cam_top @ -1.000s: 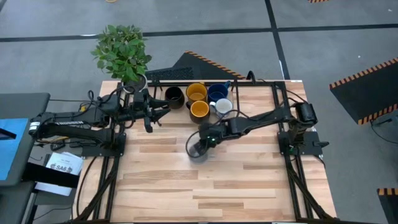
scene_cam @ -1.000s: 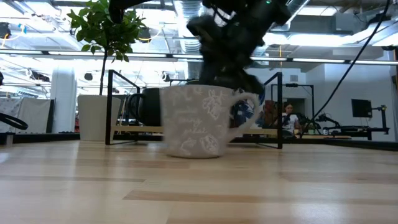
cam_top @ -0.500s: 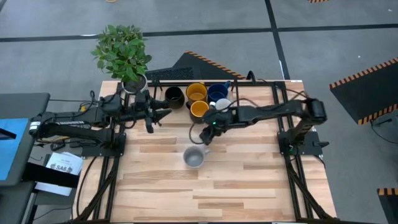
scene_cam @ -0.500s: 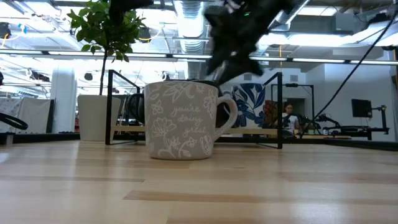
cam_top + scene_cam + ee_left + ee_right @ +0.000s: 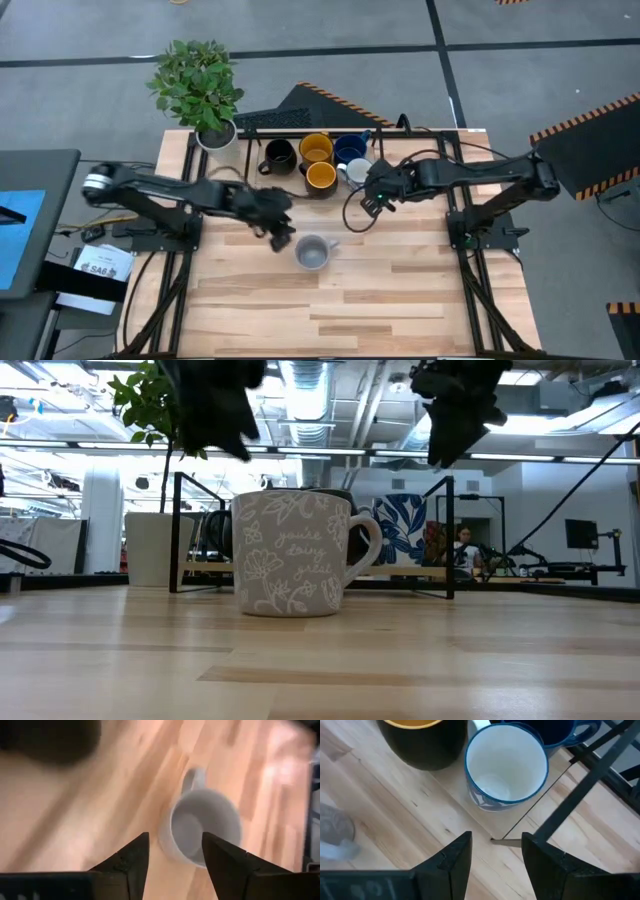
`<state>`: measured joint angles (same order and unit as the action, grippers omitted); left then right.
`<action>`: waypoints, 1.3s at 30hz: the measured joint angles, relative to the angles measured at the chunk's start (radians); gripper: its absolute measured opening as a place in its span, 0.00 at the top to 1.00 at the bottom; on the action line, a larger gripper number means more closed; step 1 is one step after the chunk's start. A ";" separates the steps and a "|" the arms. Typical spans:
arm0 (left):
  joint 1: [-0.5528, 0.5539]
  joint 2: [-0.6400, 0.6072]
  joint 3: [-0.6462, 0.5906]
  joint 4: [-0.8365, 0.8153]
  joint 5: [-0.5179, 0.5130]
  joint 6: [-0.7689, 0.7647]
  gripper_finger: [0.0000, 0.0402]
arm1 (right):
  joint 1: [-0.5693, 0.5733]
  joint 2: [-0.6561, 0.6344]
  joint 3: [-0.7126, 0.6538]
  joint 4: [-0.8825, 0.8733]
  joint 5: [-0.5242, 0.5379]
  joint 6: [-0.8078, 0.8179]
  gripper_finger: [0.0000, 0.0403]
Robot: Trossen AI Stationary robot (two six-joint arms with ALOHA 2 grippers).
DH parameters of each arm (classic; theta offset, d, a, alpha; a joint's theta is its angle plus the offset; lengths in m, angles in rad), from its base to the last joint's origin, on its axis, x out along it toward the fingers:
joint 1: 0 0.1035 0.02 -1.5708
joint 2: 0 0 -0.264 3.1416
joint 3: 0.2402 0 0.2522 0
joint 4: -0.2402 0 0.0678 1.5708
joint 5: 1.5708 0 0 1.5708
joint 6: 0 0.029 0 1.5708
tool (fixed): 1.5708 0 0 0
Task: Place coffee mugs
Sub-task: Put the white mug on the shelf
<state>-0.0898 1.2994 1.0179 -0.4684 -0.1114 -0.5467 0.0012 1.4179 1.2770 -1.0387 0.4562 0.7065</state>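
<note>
A grey mug with a white flower pattern (image 5: 313, 252) (image 5: 292, 554) stands upright on its base near the table's middle, handle toward the right. My left gripper (image 5: 281, 233) (image 5: 172, 837) hangs open just left of it, slanting down, with the mug (image 5: 205, 827) ahead of its fingers and untouched. My right gripper (image 5: 378, 200) (image 5: 495, 837) is open above the wood, next to the white blue-rimmed mug (image 5: 505, 765). Black (image 5: 280, 155), yellow (image 5: 315, 148), blue (image 5: 349, 148) and yellow-lined (image 5: 320, 176) mugs stand clustered at the back.
A potted plant (image 5: 216, 135) stands at the far left corner, and a black frame (image 5: 300, 120) runs along the far edge behind the mugs. Bare wood (image 5: 330, 310) stretches toward the near edge. In the low view both grippers hang high, left (image 5: 215, 405) and right (image 5: 455, 415).
My right gripper has let go of the grey mug, risen and drawn back toward the far right, ending by the mug cluster. The mug shifted slightly toward the near left and now stands free. My left gripper has swung from beside the plant toward the grey mug, tipping downward.
</note>
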 joint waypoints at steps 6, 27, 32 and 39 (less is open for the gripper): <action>-0.019 0.226 0.089 -0.040 0.001 -0.146 0.59 | -0.005 0.011 0.000 -0.006 0.017 -0.001 0.51; -0.010 0.364 0.105 -0.190 0.061 -0.092 0.94 | 0.019 0.119 -0.001 -0.032 0.010 -0.007 0.51; 0.033 0.207 0.105 -0.353 -0.072 -0.089 0.98 | 0.020 0.112 -0.001 -0.030 0.009 -0.005 0.51; 0.230 -0.006 0.107 -0.423 -0.211 -0.062 0.99 | 0.019 0.112 -0.001 -0.021 0.009 0.001 0.51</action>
<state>0.1402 1.2932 1.1248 -0.8911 -0.3225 -0.6085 0.0204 1.5303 1.2762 -1.0602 0.4656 0.7074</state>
